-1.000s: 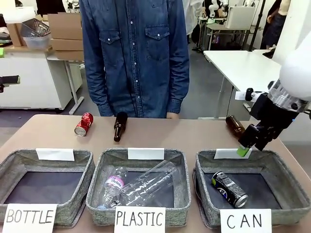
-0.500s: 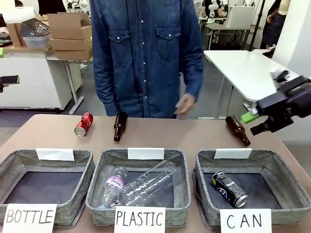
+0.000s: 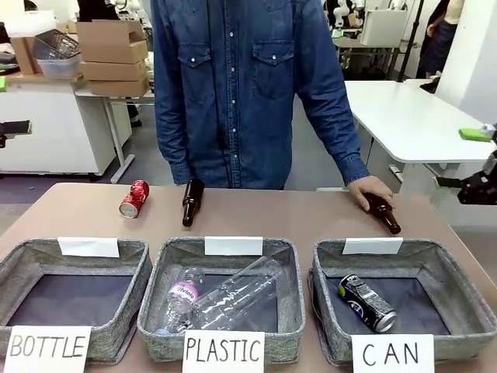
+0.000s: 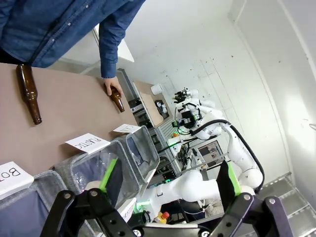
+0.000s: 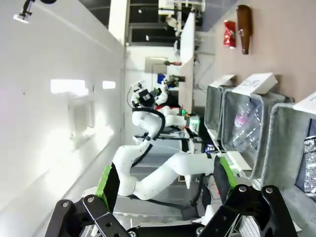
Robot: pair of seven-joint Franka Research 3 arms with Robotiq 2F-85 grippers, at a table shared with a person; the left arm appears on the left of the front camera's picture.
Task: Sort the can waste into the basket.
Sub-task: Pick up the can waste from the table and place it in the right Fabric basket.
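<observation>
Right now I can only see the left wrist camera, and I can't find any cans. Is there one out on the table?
Observer: Yes. The red can lies on its side on the table, on the far side, left of a brown bottle.
Operator: Where's the other can?
Observer: The black can lies inside the CAN basket.
Operator: Is my right arm holding anything?
Observer: No. The right gripper has its jaws open with nothing between them.
</observation>
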